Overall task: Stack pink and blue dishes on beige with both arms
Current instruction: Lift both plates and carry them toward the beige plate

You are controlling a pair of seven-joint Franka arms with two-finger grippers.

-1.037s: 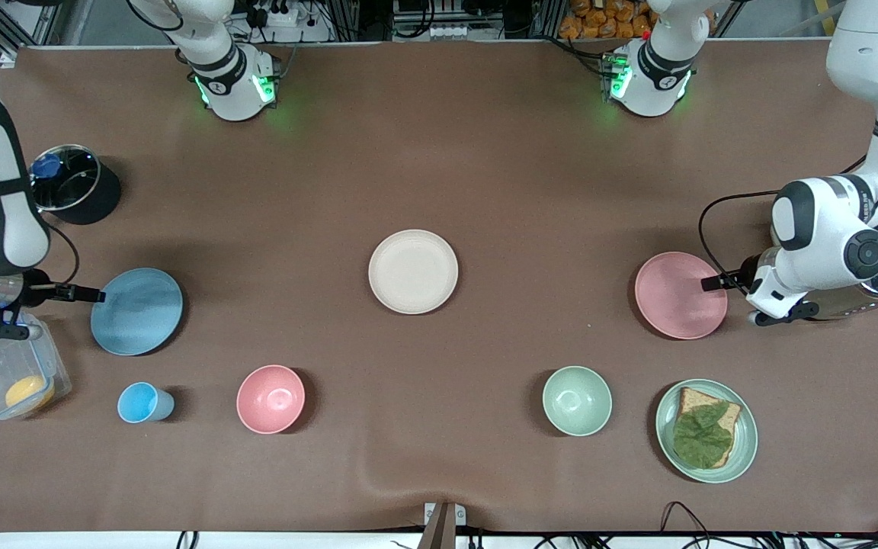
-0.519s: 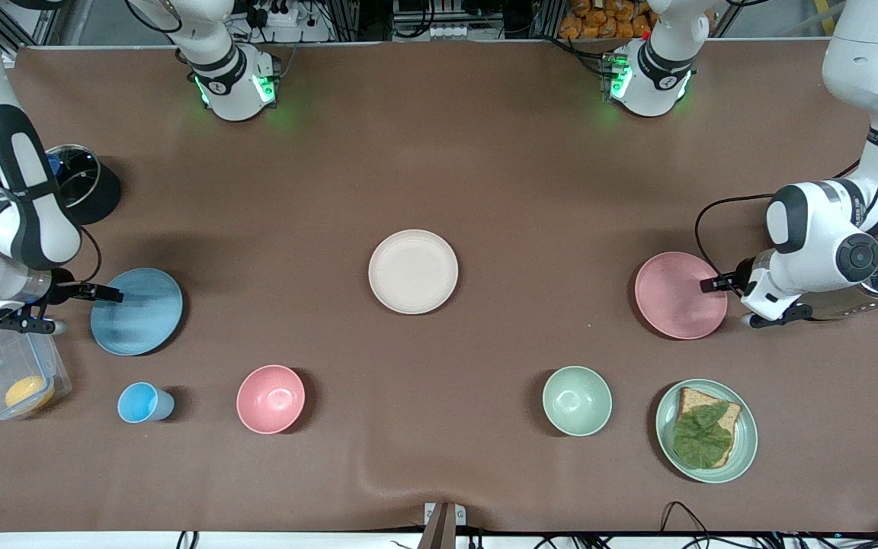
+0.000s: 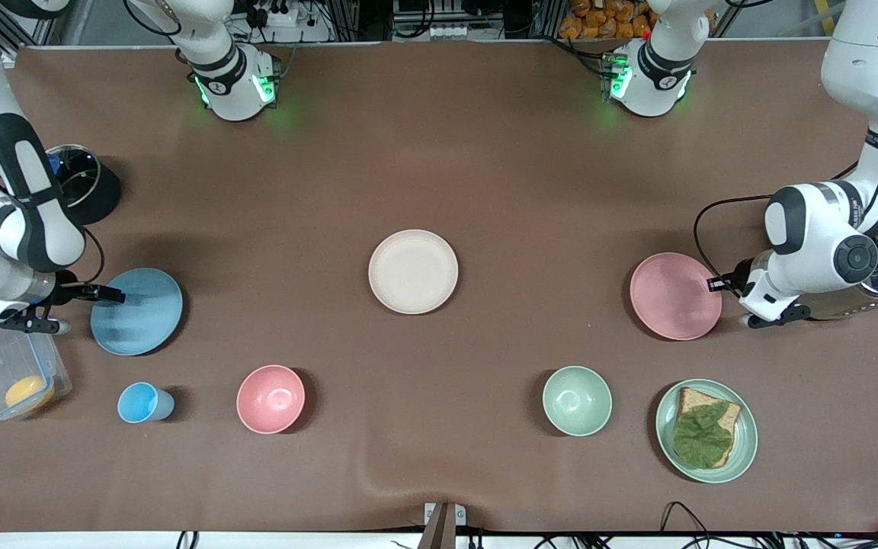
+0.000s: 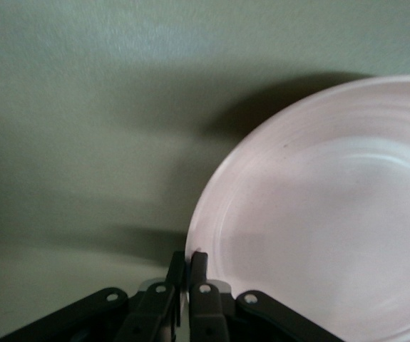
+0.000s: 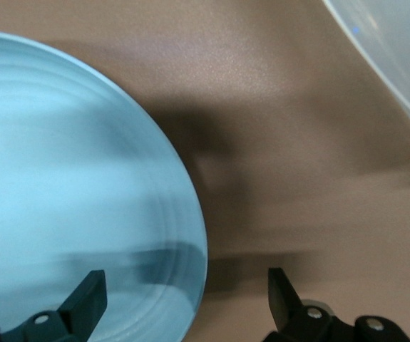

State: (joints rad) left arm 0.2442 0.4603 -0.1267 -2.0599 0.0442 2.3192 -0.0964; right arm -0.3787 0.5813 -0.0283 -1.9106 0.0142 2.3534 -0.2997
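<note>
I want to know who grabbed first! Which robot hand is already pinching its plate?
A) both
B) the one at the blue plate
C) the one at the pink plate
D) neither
C: the left gripper is shut on the pink plate's rim, while the right gripper stands open astride the blue plate's edge.

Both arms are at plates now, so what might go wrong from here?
The left gripper is shut on just the edge of the pink plate, so the plate might tip or slip when lifted. The right gripper is open astride the blue plate's rim; closing badly could push it toward the plastic container nearby.
</note>
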